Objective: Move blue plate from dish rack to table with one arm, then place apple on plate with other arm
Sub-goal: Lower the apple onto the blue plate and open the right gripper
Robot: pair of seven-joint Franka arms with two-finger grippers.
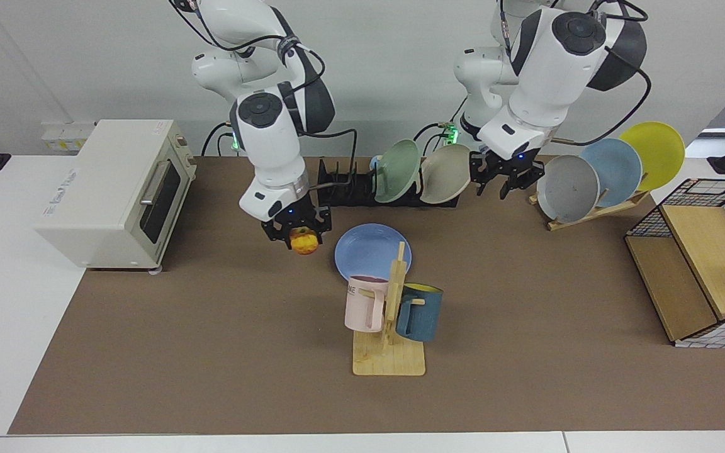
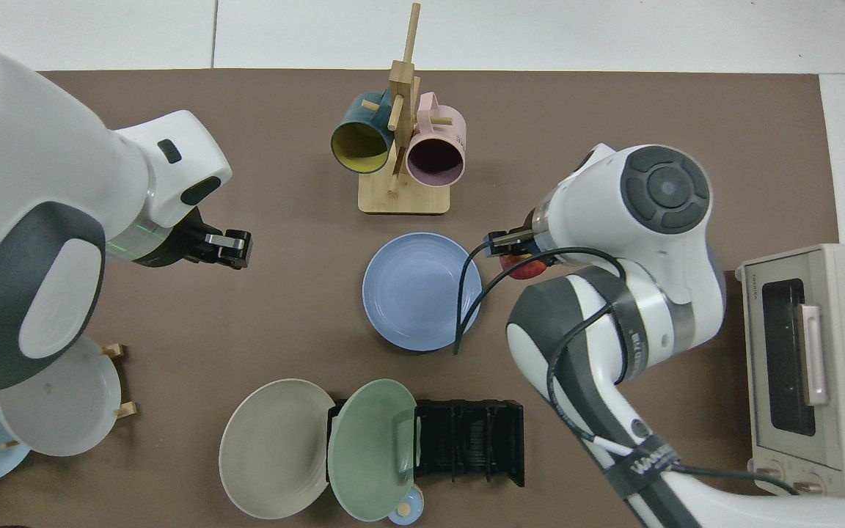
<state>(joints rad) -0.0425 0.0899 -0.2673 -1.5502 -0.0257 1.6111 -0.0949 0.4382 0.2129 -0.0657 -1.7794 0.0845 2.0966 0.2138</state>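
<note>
**Apple held beside plate; plate flat on table**

1. Plate (image 1: 372,251): I log it lying flat on the table (image 1: 211,352), in front of the rack (image 1: 343,187) and just behind the mug stand (image 1: 389,340). Nothing rests on it.

2. Apple (image 1: 304,242): I see it pinched between the fingers of the right gripper (image 1: 296,231), lifted off the table. In the top view it sits just beside the plate's rim, not over the plate.

3. Right gripper: points down, closed on the apple, between the toaster oven (image 1: 117,189) and the plate.

4. Left gripper (image 1: 505,178): I read its fingers as spread and holding nothing. It hangs raised above the table, between the beige plate (image 1: 444,182) and the grey plate (image 1: 567,187), well apart from the blue one.

5. Rack: I count a green plate (image 1: 397,170) and the beige plate leaning in its one end; the other slots show bare dividers.

6. Mug stand: carries a pink mug (image 1: 365,304) and a dark blue mug (image 1: 419,311).
</note>
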